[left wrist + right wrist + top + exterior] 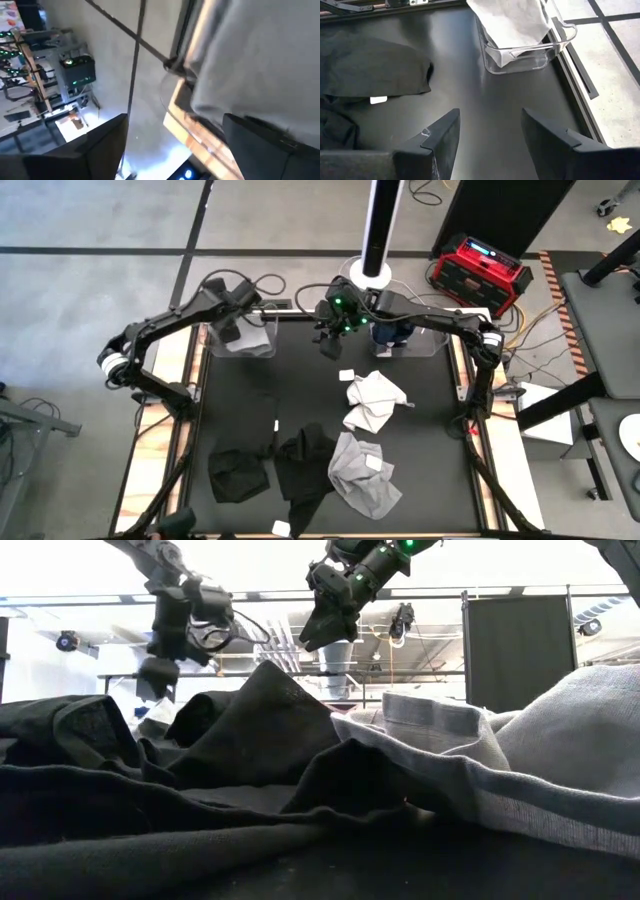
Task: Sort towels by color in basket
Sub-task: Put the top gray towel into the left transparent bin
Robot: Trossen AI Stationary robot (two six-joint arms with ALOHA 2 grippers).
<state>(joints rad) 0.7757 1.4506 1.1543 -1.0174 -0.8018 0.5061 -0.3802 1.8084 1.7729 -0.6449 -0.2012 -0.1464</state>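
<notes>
Several towels lie on the black mat: a white one (372,398), a light grey one (362,472) with a white tag, and two black ones (240,472) (305,465), which fill the low view's foreground (260,710). A light towel (510,20) (250,60) sits in the left clear basket (268,346). A navy towel (390,332) sits in the right clear basket (432,340). My left gripper (232,328) (175,125) hangs open over the left basket and holds nothing. My right gripper (330,345) (490,117) is open above the mat's far middle, between the baskets.
Both baskets stand at the table's far edge. Loose white tags lie on the mat (348,374) and at its near edge (281,527). Bare mat shows between the baskets and the towels (485,85). A red device (480,272) and cables lie on the floor beyond the table.
</notes>
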